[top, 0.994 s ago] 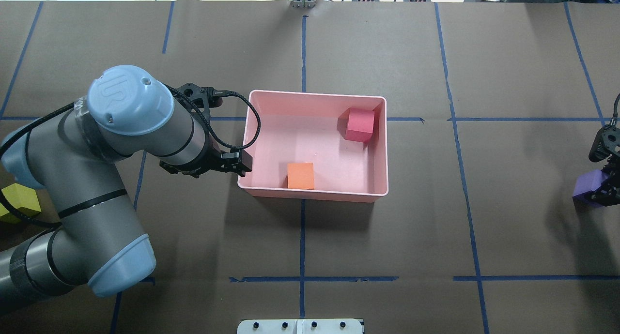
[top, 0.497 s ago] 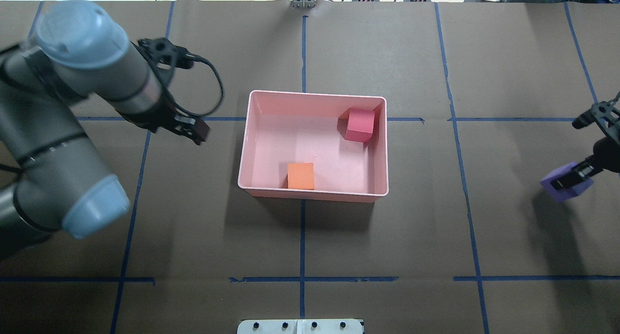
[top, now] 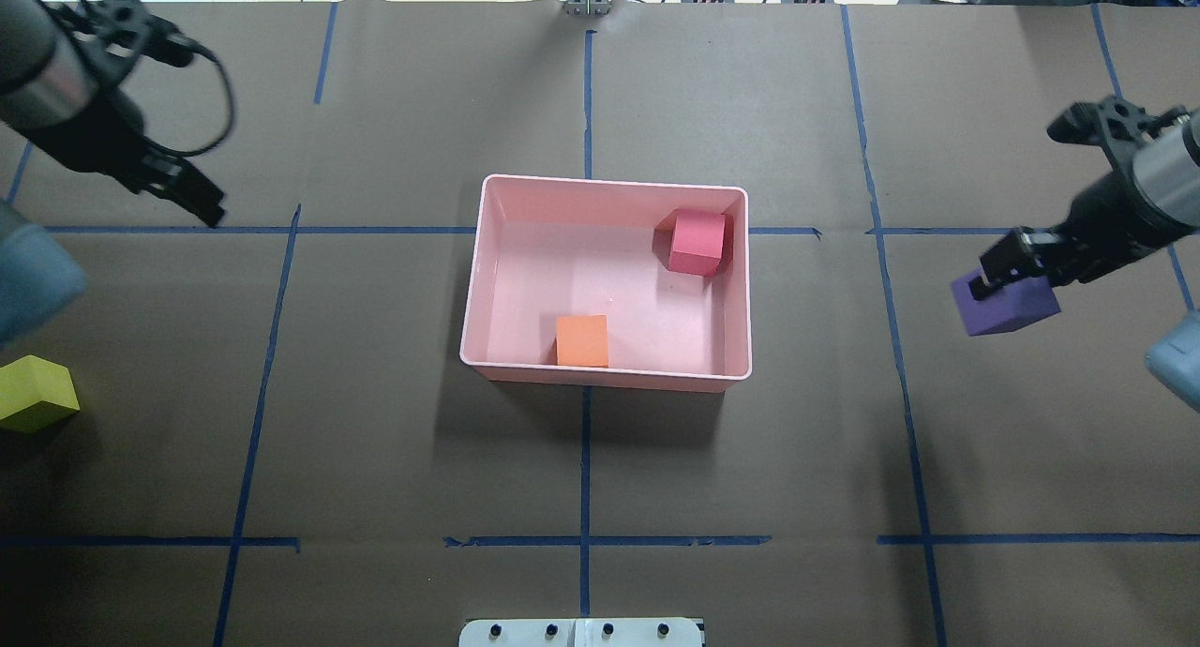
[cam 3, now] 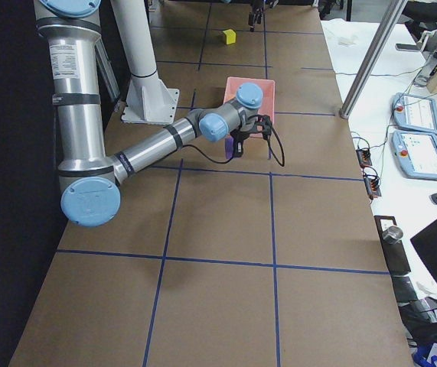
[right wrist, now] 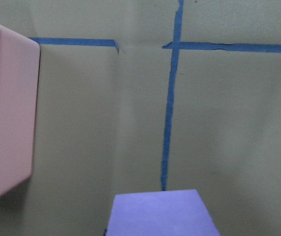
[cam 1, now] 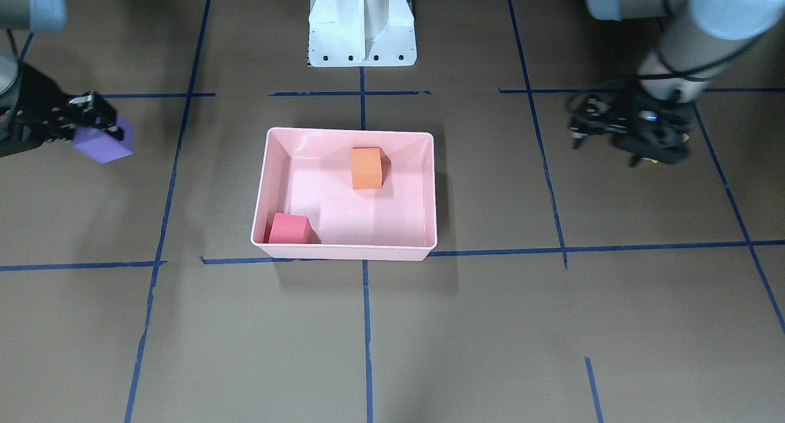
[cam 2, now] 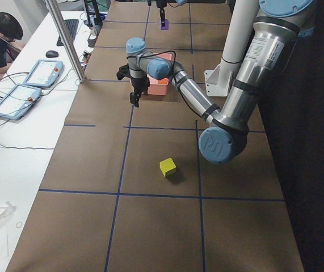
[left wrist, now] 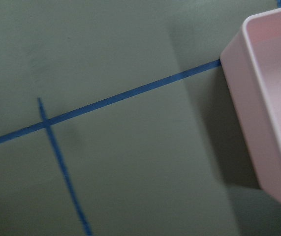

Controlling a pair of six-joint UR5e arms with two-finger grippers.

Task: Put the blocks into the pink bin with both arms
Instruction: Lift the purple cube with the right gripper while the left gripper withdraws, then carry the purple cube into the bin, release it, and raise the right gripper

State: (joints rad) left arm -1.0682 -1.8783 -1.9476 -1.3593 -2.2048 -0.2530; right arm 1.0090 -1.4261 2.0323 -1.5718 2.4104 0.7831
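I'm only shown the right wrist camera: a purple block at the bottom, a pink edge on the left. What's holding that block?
Observer: The right gripper pinches the purple block above the table, off to one side of the pink bin.
Visitor: Is anything inside the bin?
Observer: Yes, a red block sits in one corner and an orange block against a wall.
Visitor: Any blocks left outside?
Observer: One yellow-green block lies on the table on the left arm's side; the left gripper carries nothing.

Opposed overhead and front views, both steeply down on pink bin [top: 581, 272]
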